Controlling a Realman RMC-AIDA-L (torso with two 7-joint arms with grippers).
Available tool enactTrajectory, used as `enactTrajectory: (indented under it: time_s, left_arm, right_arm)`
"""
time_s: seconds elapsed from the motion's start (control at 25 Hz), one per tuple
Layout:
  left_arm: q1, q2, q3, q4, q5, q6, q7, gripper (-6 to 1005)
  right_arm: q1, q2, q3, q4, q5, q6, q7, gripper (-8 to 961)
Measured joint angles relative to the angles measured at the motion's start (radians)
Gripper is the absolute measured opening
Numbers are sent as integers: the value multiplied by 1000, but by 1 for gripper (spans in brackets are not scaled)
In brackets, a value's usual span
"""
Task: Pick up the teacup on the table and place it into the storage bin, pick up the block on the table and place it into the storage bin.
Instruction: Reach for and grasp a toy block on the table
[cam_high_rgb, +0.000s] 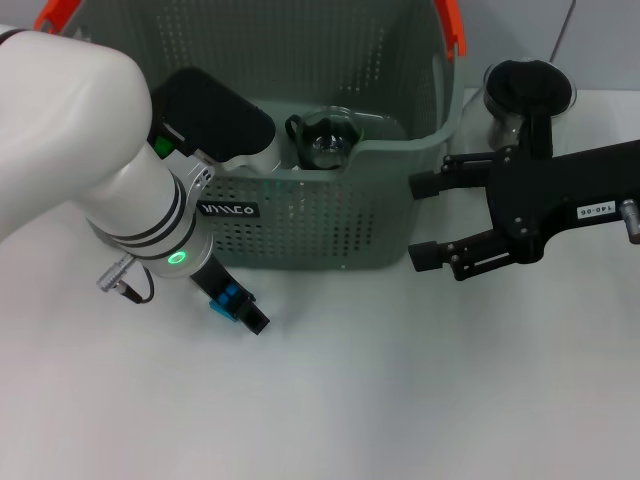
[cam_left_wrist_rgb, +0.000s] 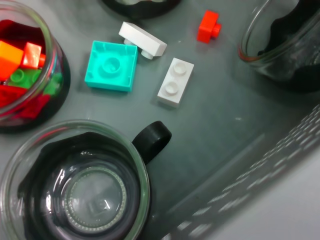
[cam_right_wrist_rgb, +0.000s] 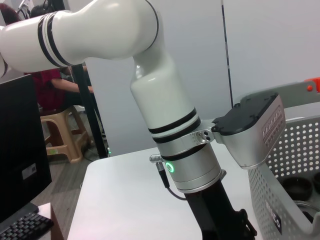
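The storage bin (cam_high_rgb: 330, 215) is sitting on the white bench (cam_high_rgb: 380, 380), and a glass teacup (cam_high_rgb: 325, 138) with a black handle is lying inside it. The left wrist view is looking down at the bin's floor, where that teacup (cam_left_wrist_rgb: 75, 187) is resting near a turquoise block (cam_left_wrist_rgb: 111, 66), two white blocks (cam_left_wrist_rgb: 175, 82), a small red block (cam_left_wrist_rgb: 207, 26) and a glass jar of coloured blocks (cam_left_wrist_rgb: 25, 65). Another teacup (cam_high_rgb: 525, 95) is standing on the bench just beside the bin. The left gripper (cam_high_rgb: 235, 305) is hanging in front of the bin; I cannot tell how its jaws are set. The right gripper (cam_high_rgb: 428, 220) is hovering beside the bin, jaws spread wide and holding nothing.
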Motion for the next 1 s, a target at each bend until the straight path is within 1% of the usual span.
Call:
enactTrajectory:
  time_s: [0.48,0.76,0.88,1.0]
  left_arm:
    - [-7,0,1,8,7,-2,-4,915]
    - [-32,0,0,53,20,-6,-9,911]
    - [-34,0,0,52,21,-7,-9,715]
    - [-37,0,0,55,22,-7,-10,639]
  right_arm:
    - [0,2,4,0,0,4,-6,944]
    - [0,2,10,0,0,5,-7,944]
    - [-1,3,11,0,0,5,-7,944]
    - [-3,3,12,0,0,5,-7,944]
